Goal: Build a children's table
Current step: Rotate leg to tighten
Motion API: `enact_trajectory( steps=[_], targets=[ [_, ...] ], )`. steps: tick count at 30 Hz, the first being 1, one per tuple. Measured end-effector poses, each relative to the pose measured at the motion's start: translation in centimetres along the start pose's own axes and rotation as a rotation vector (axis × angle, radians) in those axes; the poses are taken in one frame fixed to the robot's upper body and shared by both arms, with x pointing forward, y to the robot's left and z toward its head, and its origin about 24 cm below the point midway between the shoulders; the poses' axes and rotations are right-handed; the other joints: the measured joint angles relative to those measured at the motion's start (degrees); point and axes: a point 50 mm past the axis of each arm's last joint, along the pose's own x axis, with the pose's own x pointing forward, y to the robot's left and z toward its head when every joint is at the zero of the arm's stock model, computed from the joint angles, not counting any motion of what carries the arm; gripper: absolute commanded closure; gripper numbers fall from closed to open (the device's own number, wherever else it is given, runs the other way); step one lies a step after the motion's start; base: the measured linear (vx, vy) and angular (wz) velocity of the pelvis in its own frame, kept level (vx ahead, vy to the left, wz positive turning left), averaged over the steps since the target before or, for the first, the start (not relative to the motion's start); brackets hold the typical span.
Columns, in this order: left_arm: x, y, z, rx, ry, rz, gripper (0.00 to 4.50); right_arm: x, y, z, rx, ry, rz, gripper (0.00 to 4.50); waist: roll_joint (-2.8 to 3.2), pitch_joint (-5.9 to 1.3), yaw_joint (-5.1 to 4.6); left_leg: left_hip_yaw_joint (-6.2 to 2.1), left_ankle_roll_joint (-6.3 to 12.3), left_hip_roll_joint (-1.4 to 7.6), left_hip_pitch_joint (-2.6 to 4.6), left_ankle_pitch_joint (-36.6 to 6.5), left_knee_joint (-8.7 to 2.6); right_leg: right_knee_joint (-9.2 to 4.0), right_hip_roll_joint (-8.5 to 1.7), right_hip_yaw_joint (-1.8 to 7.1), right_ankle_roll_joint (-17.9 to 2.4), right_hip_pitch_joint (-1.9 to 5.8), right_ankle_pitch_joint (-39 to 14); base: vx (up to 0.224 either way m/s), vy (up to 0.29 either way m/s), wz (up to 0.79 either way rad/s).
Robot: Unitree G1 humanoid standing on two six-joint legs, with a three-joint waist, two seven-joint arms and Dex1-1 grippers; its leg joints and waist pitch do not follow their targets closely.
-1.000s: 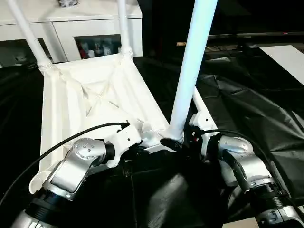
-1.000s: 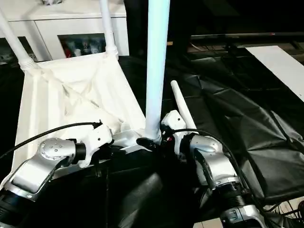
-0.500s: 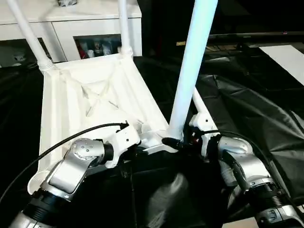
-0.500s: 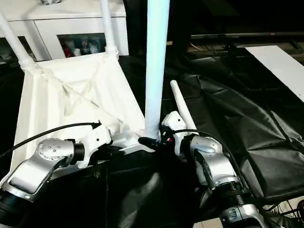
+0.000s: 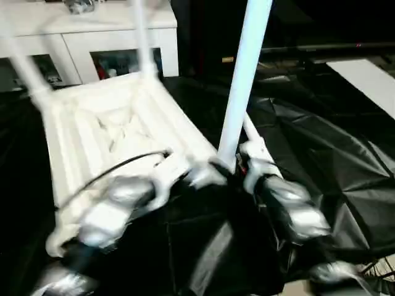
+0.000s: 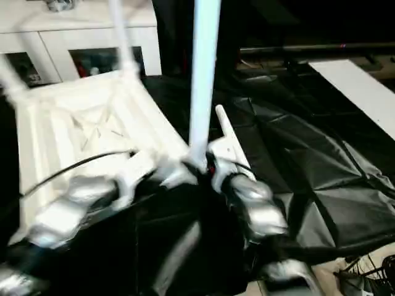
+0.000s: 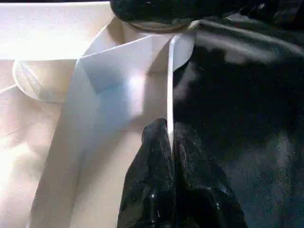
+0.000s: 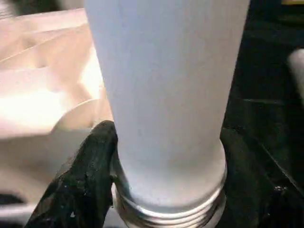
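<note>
- black sheeting (image 5: 321, 160) covered the whole work surface, creased and glossy, with a white cabinet (image 5: 92, 37) against the back wall and dark room beyond it.
- on the sheeting lay the tabletop (image 5: 105, 132), ribbed underside up, two legs (image 5: 141, 37) already standing at its far corners.
- a third leg (image 5: 241, 86) stood upright at the near right corner, its threaded foot (image 8: 166, 209) just at the socket; a fourth leg (image 6: 223, 126) lay on the sheeting just beside it.
- the right gripper (image 8: 161, 190) had its jaws closed around the base of that leg, a finger (image 8: 88, 175) against each side, gripping it.
- the left gripper (image 7: 170, 156) was pinched tight on the thin edge wall of the tabletop near that corner.
- to my eye the plastic looked light, stiff and slick; the tall leg would lever easily, so low by the thread seemed the place to hold it.
- the tabletop would likely slide on that glossy sheet unless its rim was kept pinned.
</note>
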Motion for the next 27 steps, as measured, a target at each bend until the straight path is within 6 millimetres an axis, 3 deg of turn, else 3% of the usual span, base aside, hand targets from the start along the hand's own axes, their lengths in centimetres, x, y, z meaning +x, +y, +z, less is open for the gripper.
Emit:
enact_trajectory(
  steps=[4,9,10,11,17,27],
  targets=[
    [1.4,-0.1,0.9,-0.024,0.007,0.039,4.50,1.2,0.5,0.3,0.021,0.010,-0.131,1.80,-0.02,-0.04,0.00,0.00,0.00,-0.03,-0.05,0.0,0.05,-0.03,-0.02,0.04,0.0,0.03,0.0,0.000,0.000,0.00],
    [1.4,-0.1,0.9,-0.013,0.011,0.046,4.50,1.3,0.6,0.3,0.004,0.004,-0.133,1.80,-0.02,-0.14,0.02,-0.01,0.00,-0.03,-0.08,0.0,0.02,-0.04,-0.02,0.02,0.0,0.04,0.0,0.000,0.000,0.00],
    [1.3,0.0,0.8,-0.010,0.011,0.048,4.50,1.3,0.6,0.3,0.003,-0.001,-0.124,1.45,-0.02,-0.14,0.04,-0.02,0.00,-0.03,-0.09,0.0,0.00,-0.03,-0.02,0.01,0.0,0.01,0.0,0.000,0.000,0.00],
    [1.0,0.1,0.6,0.001,0.013,0.047,4.50,1.1,0.5,0.3,-0.002,-0.008,-0.102,1.11,-0.03,-0.14,0.07,-0.02,0.00,-0.03,-0.10,0.0,-0.05,-0.03,-0.02,0.00,0.0,-0.01,0.0,0.000,0.000,0.00],
    [-0.4,0.4,-0.1,0.053,0.004,0.014,4.50,0.0,0.3,0.2,-0.057,-0.018,0.058,0.97,0.00,-0.13,0.00,-0.03,0.00,0.02,-0.21,0.0,-0.30,-0.01,0.04,-0.08,-0.1,-0.11,0.1,0.000,0.000,0.00],
    [-3.7,0.4,-1.9,0.126,-0.009,-0.126,4.50,-4.0,-1.9,0.2,-0.269,0.095,0.421,0.97,0.03,-0.01,0.18,-0.02,0.02,0.02,-0.30,0.0,-0.36,-0.12,0.04,-0.09,-0.1,-0.27,-0.1,0.000,0.000,0.00]
  ],
)
